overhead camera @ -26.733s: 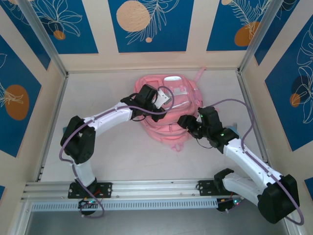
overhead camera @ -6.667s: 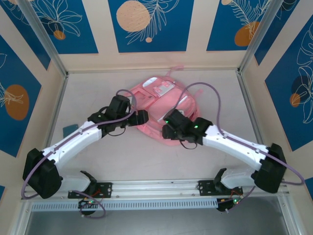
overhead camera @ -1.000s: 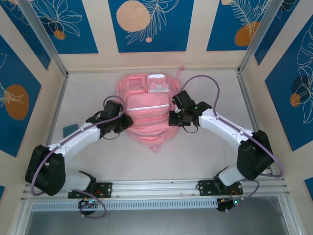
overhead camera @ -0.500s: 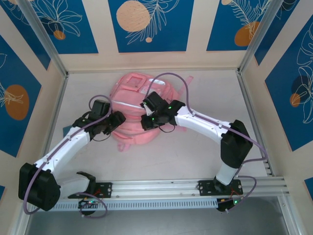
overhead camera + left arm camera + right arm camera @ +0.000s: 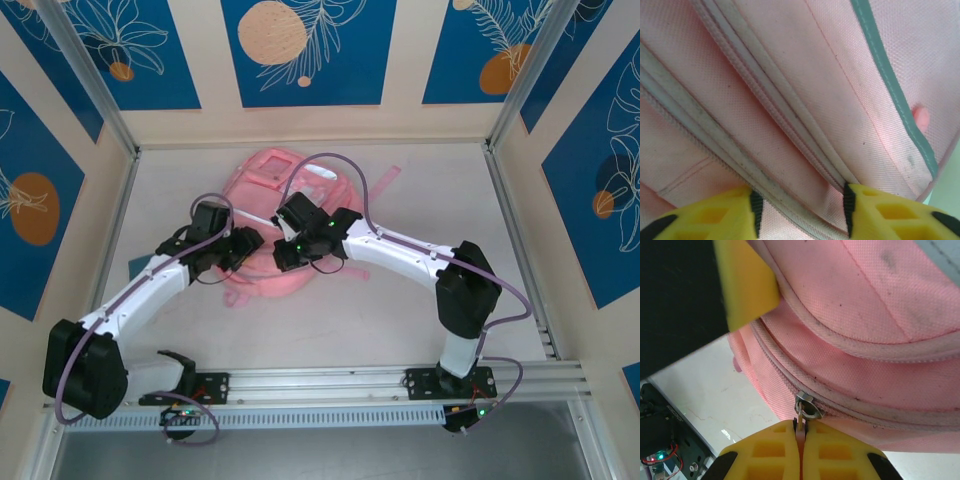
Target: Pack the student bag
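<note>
Student bag [image 5: 265, 172] is lying flat on the bench [image 5: 400, 300], with both tools working at its near end. Your right tool [image 5: 800, 432] is clamping together on the bag's zipper pull [image 5: 800, 423]. Your left tool [image 5: 797, 215] is standing apart, its fingers [image 5: 880, 212] straddling the bag's zip seam [image 5: 765, 125].

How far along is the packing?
Done: the bag lies on the table; whether anything is inside, I cannot tell. In hand: the right gripper is shut on a zip pull, and the left gripper stands open against the fabric by the zips. Left: probably running that zip; which way, I cannot tell.
</note>
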